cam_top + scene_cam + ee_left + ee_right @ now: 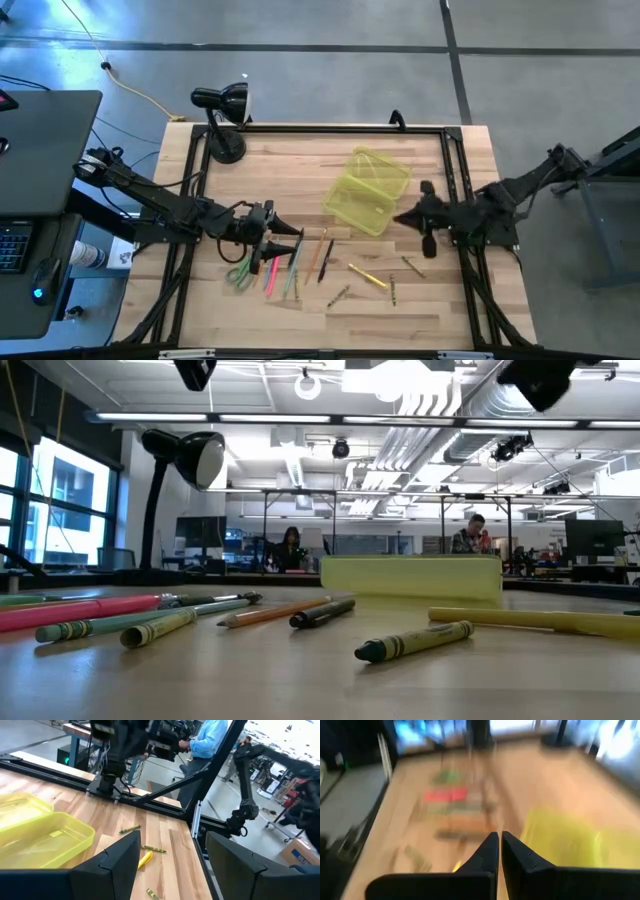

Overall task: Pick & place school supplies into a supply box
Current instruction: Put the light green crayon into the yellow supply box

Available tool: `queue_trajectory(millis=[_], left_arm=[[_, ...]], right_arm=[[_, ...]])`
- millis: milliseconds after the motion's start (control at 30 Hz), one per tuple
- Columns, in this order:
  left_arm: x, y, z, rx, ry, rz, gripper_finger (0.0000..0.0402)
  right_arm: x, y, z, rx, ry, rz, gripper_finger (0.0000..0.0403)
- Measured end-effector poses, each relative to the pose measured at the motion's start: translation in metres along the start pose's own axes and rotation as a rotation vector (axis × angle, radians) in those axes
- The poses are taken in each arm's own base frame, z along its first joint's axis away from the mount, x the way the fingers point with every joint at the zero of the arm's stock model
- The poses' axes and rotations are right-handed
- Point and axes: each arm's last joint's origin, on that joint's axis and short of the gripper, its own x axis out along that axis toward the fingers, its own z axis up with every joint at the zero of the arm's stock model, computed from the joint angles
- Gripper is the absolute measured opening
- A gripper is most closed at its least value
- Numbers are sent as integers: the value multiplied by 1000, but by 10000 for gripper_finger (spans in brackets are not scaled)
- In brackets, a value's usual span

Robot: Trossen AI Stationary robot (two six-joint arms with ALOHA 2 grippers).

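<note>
The supply box (362,200), translucent yellow, stands open on the table's middle, its lid (382,168) tipped back toward the far side. The school supplies lie flat nearer the front edge: green scissors (240,273), pink pens (270,277), an orange pencil (313,258), a black pen (328,258), a yellow marker (368,276) and short crayons (412,266). My left gripper (292,232) hovers open above the pens with nothing between its fingers (120,862). My right gripper (401,218) hangs shut and empty beside the box's right end, and its wrist view is blurred.
A black desk lamp (222,110) stands at the table's far left corner. Black frame rails (455,170) run along the table's far, left and right sides. In the low view the box (410,578) lies behind the crayons (415,642), and people sit in the room beyond.
</note>
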Motion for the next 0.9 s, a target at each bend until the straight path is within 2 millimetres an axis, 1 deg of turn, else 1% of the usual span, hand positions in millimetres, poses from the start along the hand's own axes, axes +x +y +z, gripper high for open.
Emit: queue_trajectory(millis=[133, 233, 333, 433, 533, 667, 800, 900], left_arm=[[0, 0, -1, 3, 11, 5, 259], [0, 0, -1, 3, 11, 5, 259], [0, 0, -1, 3, 11, 5, 259], [0, 0, -1, 3, 11, 5, 259], [0, 0, -1, 1, 10, 5, 259], [0, 0, 0, -29, -3, 0, 259], [0, 0, 1, -46, -12, 19, 259], [0, 1, 1, -53, -25, 50, 259]], right_arm=[[11, 13, -4, 268, 382, -13, 0], [20, 21, -12, 421, 633, -61, 0], [29, 27, -24, 486, 841, -94, 0], [38, 30, -37, 524, 987, -112, 0], [46, 28, -49, 540, 1084, -131, 0], [49, 24, -55, 573, 1188, -138, 1], [51, 20, -53, 533, 1178, -115, 1], [55, 18, -51, 419, 1086, -108, 1]])
